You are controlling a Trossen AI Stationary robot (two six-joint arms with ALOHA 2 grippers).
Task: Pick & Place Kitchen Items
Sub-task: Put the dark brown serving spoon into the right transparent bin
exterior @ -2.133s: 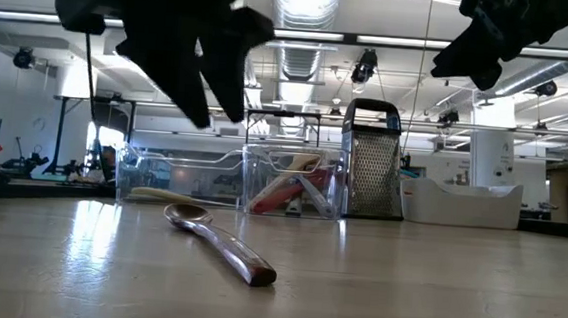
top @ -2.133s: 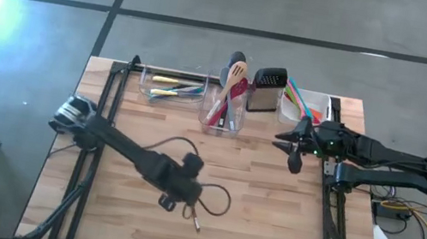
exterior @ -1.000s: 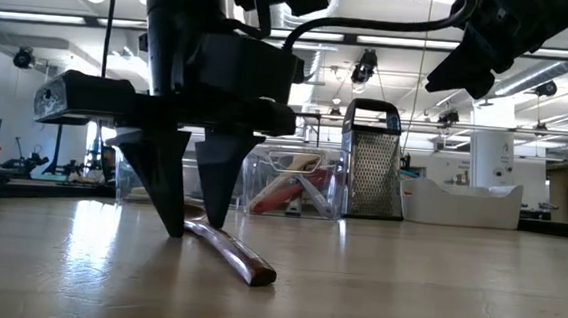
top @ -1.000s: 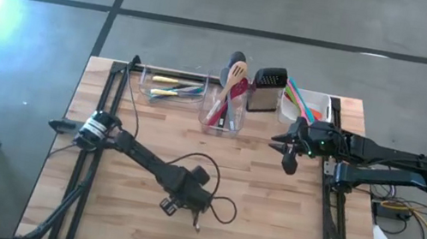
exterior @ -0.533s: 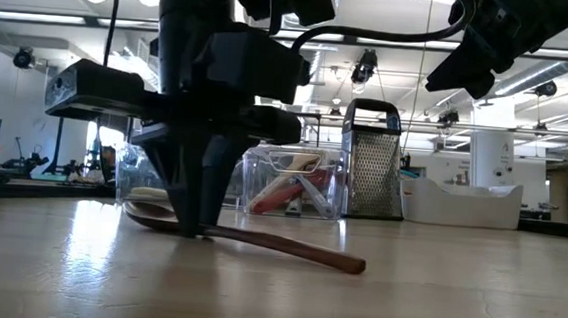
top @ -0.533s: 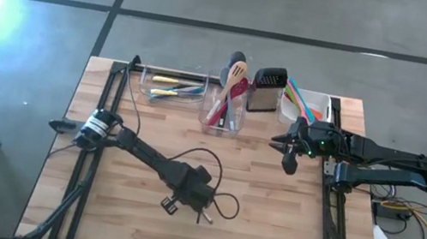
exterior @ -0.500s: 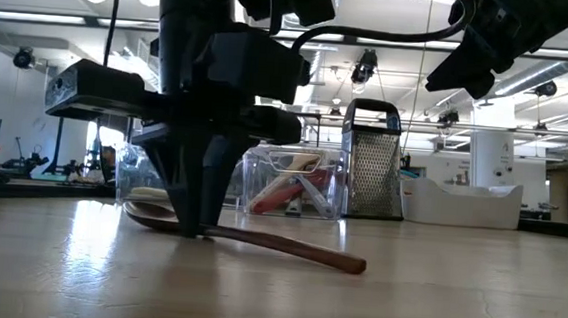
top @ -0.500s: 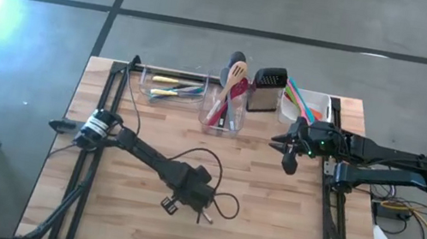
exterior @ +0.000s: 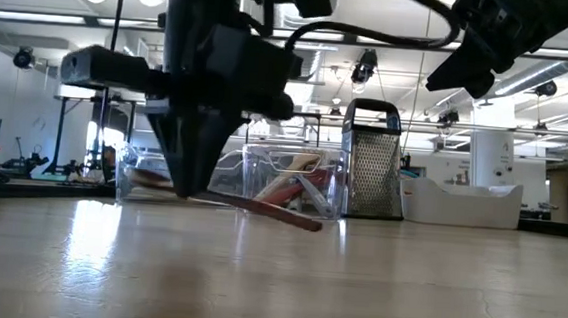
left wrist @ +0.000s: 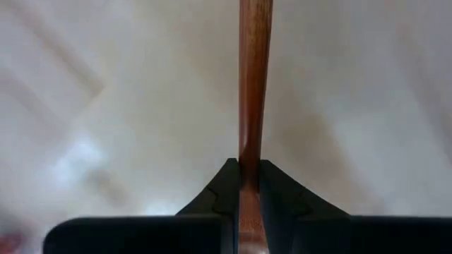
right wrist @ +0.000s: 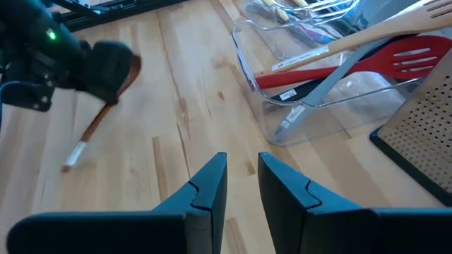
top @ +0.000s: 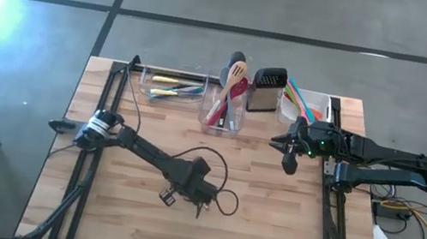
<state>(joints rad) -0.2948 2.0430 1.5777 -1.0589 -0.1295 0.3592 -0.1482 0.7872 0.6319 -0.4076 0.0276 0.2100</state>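
Left pincer (exterior: 190, 188) clamping wooden spoon (exterior: 261, 208), apparently airborne

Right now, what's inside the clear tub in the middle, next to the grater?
The clear tub holds a wooden spatula, a red slotted spatula and a grey-handled tool. Whatever lies beneath them is covered.

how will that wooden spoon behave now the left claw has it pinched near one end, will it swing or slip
The wooden spoon looks rigid: it juts straight from the left claw, clear of the table. Held near its bowl end, with the long handle unsupported, it may pivot downward. Its smooth, narrow shaft could also slip or twist.
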